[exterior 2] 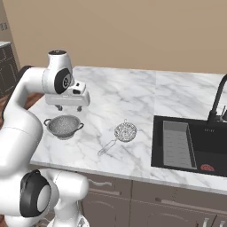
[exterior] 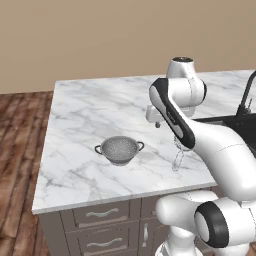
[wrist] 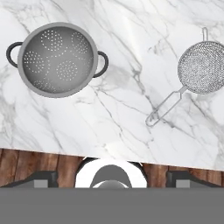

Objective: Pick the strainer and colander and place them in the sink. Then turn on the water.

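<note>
In the left base view the white marble desk (exterior: 95,115) stands on wood flooring before a tan wall, the colander (exterior: 119,149) upright near its front edge with bare marble all round, its two handles in line with that edge. In the right base view the strainer (exterior 2: 125,131) lies between the colander and the black sink (exterior 2: 175,164), its handle running toward the front edge, and the claw (exterior 2: 67,107) hangs higher than the colander but not over it. In the hand view the two dark fingertips (wrist: 43,178) stand wide apart, holding nothing, above the front edge.

No text, label or number can be read anywhere.
</note>
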